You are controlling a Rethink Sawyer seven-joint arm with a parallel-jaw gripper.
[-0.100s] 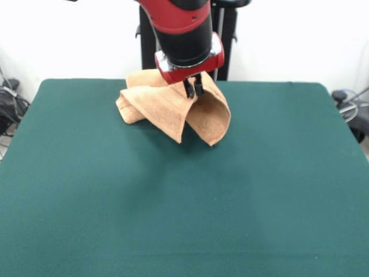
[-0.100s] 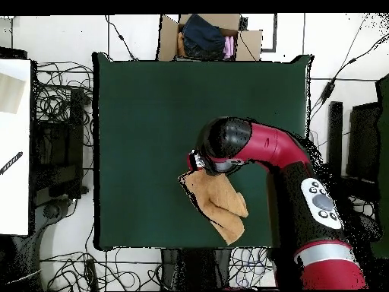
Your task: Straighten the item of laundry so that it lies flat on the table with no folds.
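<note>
The item of laundry [image 1: 173, 107], an orange-tan towel, is bunched and folded near the far edge of the green table [image 1: 184, 202]. Part of it is lifted into a peak, with two flaps hanging down to the cloth. My gripper [image 1: 194, 88] hangs from the red and black arm and is shut on the towel's top fold. In the overhead view the towel [image 2: 218, 204] lies below the arm's wrist [image 2: 222, 144], near the table's [image 2: 152, 114] bottom edge; the gripper itself is hidden under the wrist there.
A cardboard box [image 2: 209, 36] with dark clothing stands beyond the table's top edge in the overhead view. Cables lie on the floor at the left and right sides. A white desk [image 2: 15, 144] stands at the left.
</note>
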